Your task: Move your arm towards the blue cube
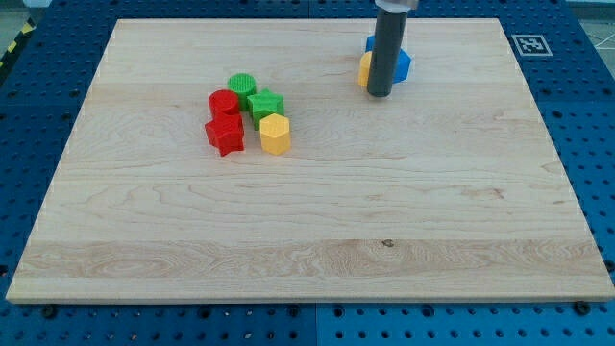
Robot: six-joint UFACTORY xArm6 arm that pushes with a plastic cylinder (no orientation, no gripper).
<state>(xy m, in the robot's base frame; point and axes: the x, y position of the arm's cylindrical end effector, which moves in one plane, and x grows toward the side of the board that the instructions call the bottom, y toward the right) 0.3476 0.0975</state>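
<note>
The pale wooden counter (317, 221), a smooth rectangular board with fine lengthwise grain, serves as the landmark for all positions below. It rests on a blue perforated metal base (591, 115) with a regular grid of holes. A small black-and-white square marker (528, 44) sits at the counter's corner at the view's top right.

The arm ends in a straight dark cylindrical rod, matte grey. There is no hand on this rig, so no opening width or held object applies. The rod stands upright near the counter's edge at the view's top, right of centre. My tip (379, 94) sits on the counter surface.

The blue cube (401, 63), a solid-coloured plastic-looking block, lies directly behind the rod and is largely hidden by it; only portions at the rod's right and upper left show, so its exact shape cannot be confirmed. A yellow block (365, 69) shows as a sliver at the rod's left, shape unclear. The tip is just beside both; contact cannot be determined.

Well apart, on the counter's left half, five blocks form a tight cluster:
- green cylinder (242, 85), ribbed edge, top
- green star (265, 104)
- red cylinder (224, 102)
- red star (225, 135)
- yellow hexagonal block (275, 134)
</note>
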